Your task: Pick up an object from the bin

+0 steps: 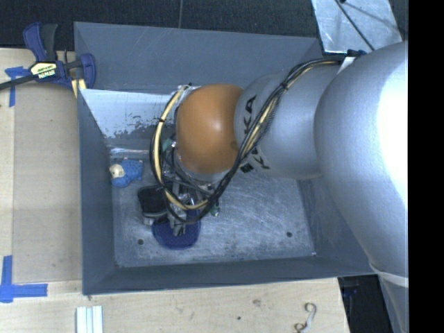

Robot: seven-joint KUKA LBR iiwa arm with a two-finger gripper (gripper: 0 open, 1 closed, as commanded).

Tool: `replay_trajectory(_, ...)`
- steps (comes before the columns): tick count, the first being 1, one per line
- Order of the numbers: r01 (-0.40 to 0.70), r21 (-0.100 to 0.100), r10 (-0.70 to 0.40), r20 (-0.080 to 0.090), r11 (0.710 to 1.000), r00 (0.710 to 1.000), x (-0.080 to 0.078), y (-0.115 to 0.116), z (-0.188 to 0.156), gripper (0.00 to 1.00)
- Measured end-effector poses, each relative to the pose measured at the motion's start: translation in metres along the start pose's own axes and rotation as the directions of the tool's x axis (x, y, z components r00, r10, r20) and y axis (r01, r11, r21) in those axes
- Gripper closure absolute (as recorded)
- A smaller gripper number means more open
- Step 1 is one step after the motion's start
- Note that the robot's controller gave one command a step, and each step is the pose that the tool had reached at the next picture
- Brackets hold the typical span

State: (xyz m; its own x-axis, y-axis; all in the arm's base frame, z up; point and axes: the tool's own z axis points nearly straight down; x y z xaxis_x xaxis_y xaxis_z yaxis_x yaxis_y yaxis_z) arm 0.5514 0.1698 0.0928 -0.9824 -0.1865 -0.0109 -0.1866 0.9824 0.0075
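hand [179, 217] low over dark blue round piece [177, 237], lower left of bin [263, 217]; grip cannot be told; lift apparently still outstanding.

place: robotics lab or test cell | evidence 1: a large silver industrial arm [347, 137] is seen reaching down into a scratched grey metal bin [267, 214] | evidence 2: bundled cables [305, 66] are run exposed along the arm to an orange wrist cover [205, 127] | evidence 3: maker's lettering [251, 136] is printed on the casing
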Motion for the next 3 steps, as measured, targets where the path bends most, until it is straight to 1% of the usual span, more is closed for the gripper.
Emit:
replay_trajectory(1,-0.002,-0.001,0.002,-0.007,1.0,1.0,0.0,0.0,0.001,1.0)
replay_trajectory(2,0.012,0.007,-0.012,0.001,1.0,1.0,0.002,-0.004,-0.113,1.0)
replay_trajectory(3,-0.064,0.011,0.064,-0.011,0.998,0.998,0.022,-0.074,-0.078,1.0)
